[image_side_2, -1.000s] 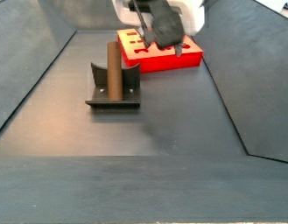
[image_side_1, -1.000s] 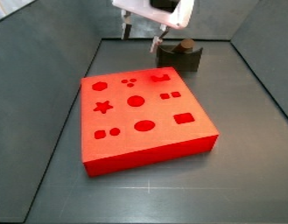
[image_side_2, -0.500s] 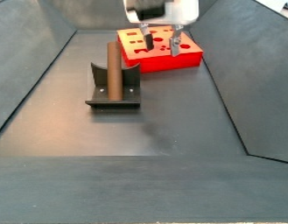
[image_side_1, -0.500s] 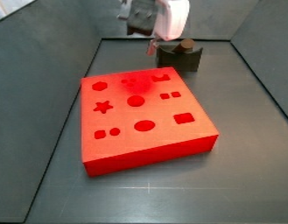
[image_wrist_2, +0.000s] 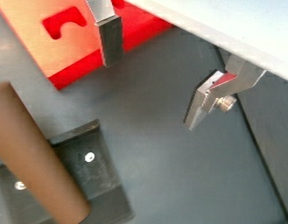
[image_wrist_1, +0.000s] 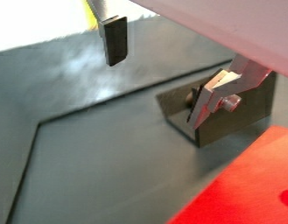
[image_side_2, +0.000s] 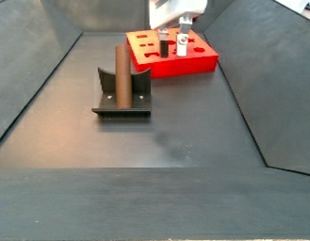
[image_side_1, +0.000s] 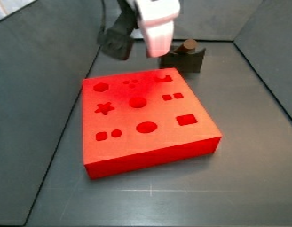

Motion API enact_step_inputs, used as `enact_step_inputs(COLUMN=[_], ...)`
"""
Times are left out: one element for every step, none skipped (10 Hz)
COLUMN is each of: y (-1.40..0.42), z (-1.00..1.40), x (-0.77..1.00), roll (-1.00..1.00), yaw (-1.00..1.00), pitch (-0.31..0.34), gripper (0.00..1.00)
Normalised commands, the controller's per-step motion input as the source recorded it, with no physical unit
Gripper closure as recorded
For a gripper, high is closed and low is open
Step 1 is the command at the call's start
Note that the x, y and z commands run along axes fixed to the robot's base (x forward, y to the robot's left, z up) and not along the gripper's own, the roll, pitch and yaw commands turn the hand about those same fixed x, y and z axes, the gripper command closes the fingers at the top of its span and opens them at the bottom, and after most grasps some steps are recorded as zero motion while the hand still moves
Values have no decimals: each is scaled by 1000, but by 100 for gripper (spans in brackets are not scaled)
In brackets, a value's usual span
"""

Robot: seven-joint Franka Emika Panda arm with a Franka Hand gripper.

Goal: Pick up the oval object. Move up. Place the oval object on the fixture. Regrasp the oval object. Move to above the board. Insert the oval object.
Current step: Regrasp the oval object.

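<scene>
Claw [image_side_2: 176, 41] spread wide, nothing between the fingers [image_wrist_2: 111, 42], hanging over the board [image_side_1: 148, 120] near its far edge in one side view. Oval object [image_side_2: 120, 75] lies slanted in the fixture [image_side_2: 122, 100], well apart from claw, w/ the fixture on the dark floor [image_side_2: 157, 141] just beside the board. In a wrist view the peg [image_wrist_2: 35, 153] lies across the fixture plate [image_wrist_2: 94, 175].

Your gripper [image_side_2: 176, 41] hangs raised, fingers [image_wrist_2: 111, 39] pointing down, spread wide apart with nothing between them.
</scene>
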Motion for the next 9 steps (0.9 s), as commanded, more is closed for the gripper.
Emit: enact_step_inputs(y=[-15,-14,-10,-11,-11,-6,-10,-21,-44], z=[6,-4,-29,-37,-35,-29,-20,-20,-4], x=[-37,-27,-9,2,28,42,62,58,63], roll=[993,977,859,729,478,331,242,192,155], yaw=[-1000,-1000,-876,-726,-420,-208,-9,150,301], pitch=[59,189,396,479,623,680,673,647,576], gripper=[0,0,0,0,0,0,0,0,0])
